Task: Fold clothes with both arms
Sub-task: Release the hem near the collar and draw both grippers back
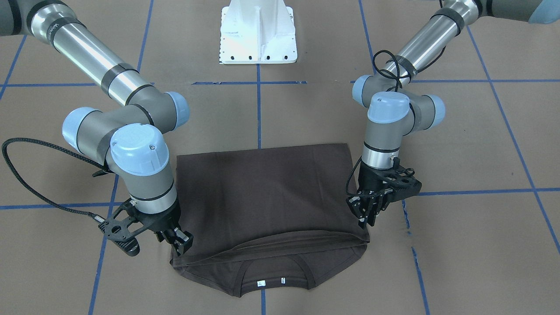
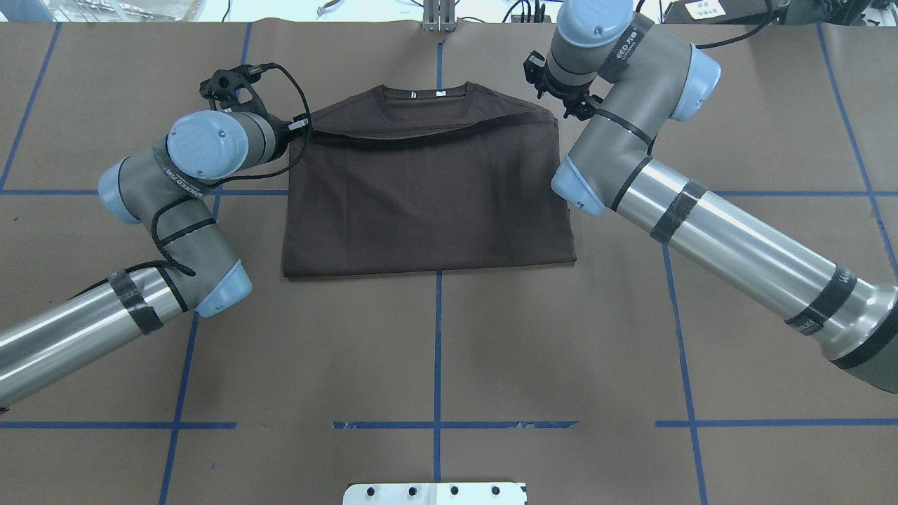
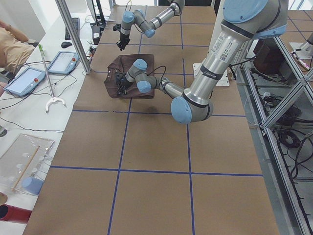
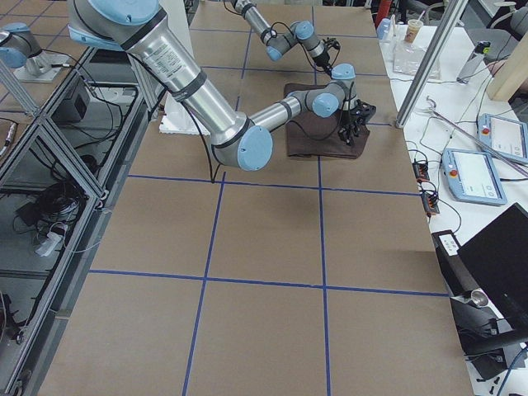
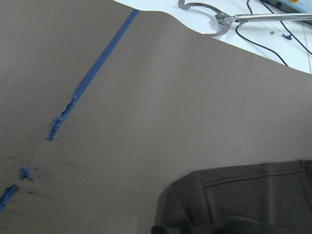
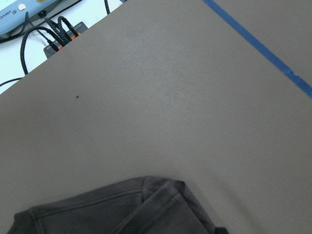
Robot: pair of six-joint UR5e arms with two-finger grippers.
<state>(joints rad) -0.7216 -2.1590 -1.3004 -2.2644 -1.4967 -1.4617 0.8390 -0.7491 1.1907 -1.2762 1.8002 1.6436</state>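
Note:
The dark brown T-shirt (image 1: 262, 192) lies flat at mid-table, its lower half folded up toward the collar (image 1: 271, 280) with white labels. The folded hem stops just short of the collar (image 2: 428, 91). My left gripper (image 1: 365, 218) points down at one end of that hem and is slightly open. My right gripper (image 1: 178, 244) stands at the other end and is about half open above the hem corner. In the overhead view both black grippers can be seen. The left wrist view shows a shirt corner (image 5: 243, 195), and so does the right wrist view (image 6: 122, 209).
The white pedestal base (image 1: 258, 35) stands at the robot's side of the brown paper-covered table (image 2: 449, 337), which is marked with blue tape lines. Side benches hold tablets (image 3: 24, 81), cables and a grabber tool (image 5: 209, 14) past the far edge.

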